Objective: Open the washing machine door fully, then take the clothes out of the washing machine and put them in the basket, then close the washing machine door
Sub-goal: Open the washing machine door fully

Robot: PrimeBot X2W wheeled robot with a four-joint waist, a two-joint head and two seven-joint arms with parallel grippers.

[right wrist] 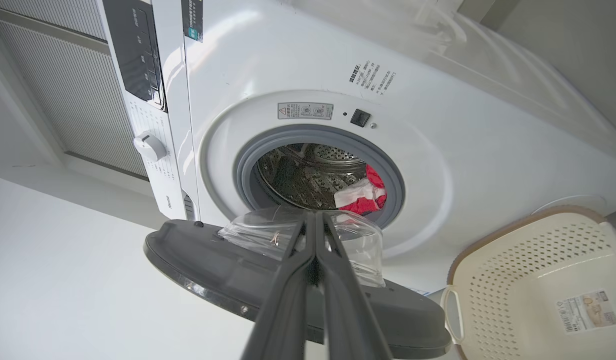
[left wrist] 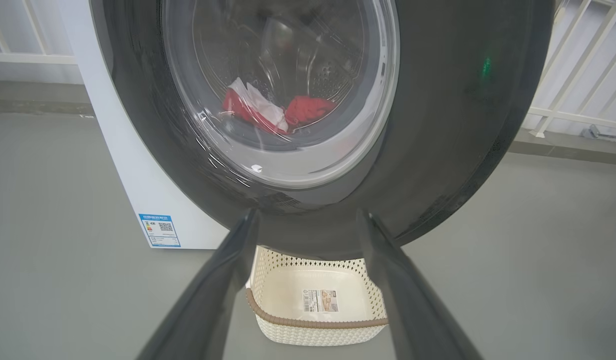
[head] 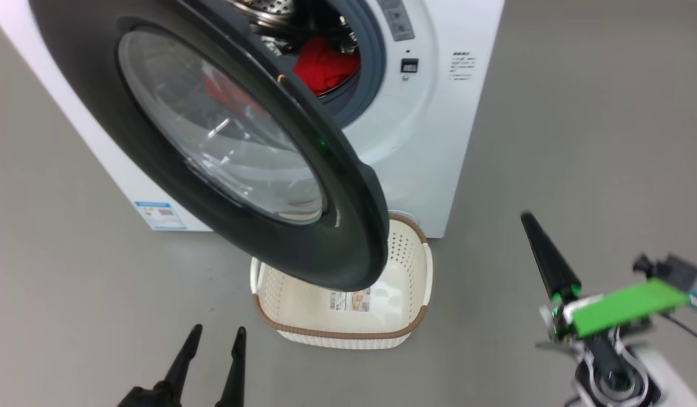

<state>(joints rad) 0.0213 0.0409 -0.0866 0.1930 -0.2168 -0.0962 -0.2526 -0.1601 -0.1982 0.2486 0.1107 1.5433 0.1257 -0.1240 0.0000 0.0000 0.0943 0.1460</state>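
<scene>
Two claws are in view, and neither has hold of anything. The right claw has its fingers pressed flat together with nothing between them. The left claw stands wide open and empty.

The main worry is that the washing machine door is only part-way open. It juts out from the washing machine at an angle. In the head view its black rim overhangs the back of the basket, which sits on the floor just in front of the machine, near the front's lower right corner. Reaching in now would likely knock a forearm against that rim, and a garment let go above the basket could land on the door instead. The clothes, red with a white panel, lie low in the drum just behind the grey gasket.

A second risk, as I judge it, shows in the right wrist view, where the shut fingers line up with the clear glass bowl on the door's inner face. A push there could skid off the curved, glossy surface, so the flat dark surround beside it looks the safer place to press. A door nudged too gently may also swing back.

The right arm is at the right of the head view, its fingers slanting up towards the machine and well apart from the door. The left arm sits low at the lower left, with its fingers pointing up at the door's outer face. In the left wrist view the basket shows between those fingers.
</scene>
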